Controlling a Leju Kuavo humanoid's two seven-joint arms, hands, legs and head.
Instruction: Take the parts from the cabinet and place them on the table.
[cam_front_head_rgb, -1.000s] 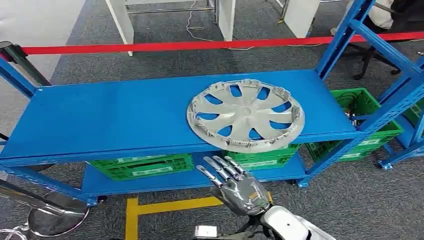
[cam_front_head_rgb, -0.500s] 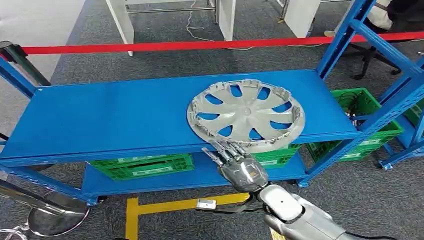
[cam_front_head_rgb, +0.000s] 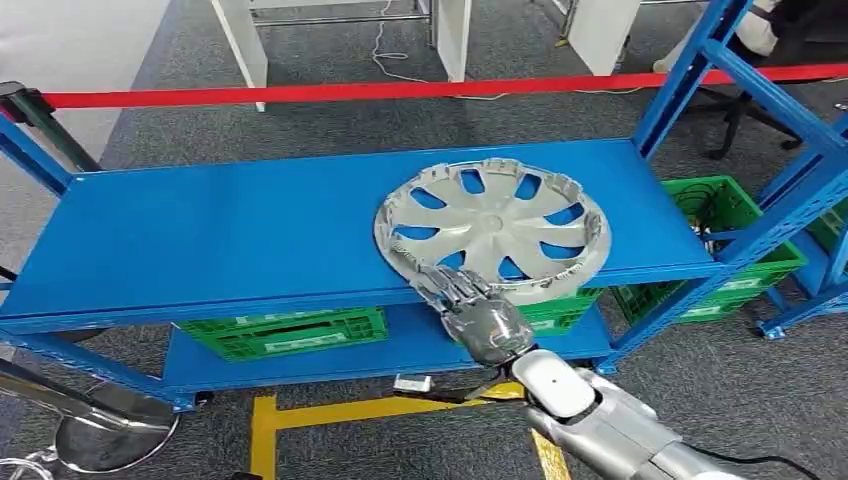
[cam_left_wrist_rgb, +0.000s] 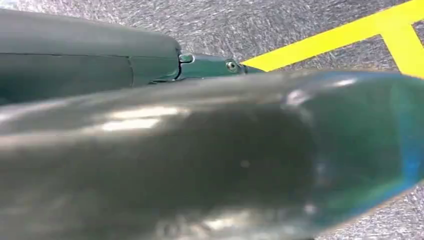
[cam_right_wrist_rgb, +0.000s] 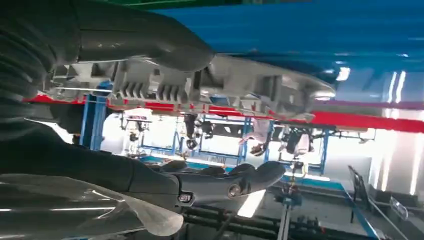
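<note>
Right hand (cam_front_head_rgb: 478, 312) extended, fingers (cam_front_head_rgb: 440, 284) close together

Silver multi-spoke hubcap (cam_front_head_rgb: 492, 231) lies flat, inner side up, on blue shelf (cam_front_head_rgb: 220, 230), right of centre, overhanging front edge.

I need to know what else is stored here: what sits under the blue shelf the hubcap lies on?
Under the blue shelf a lower shelf holds green crates. The shelf above hides their insides. The right hand reaches to the hubcap at the near edge.
</note>
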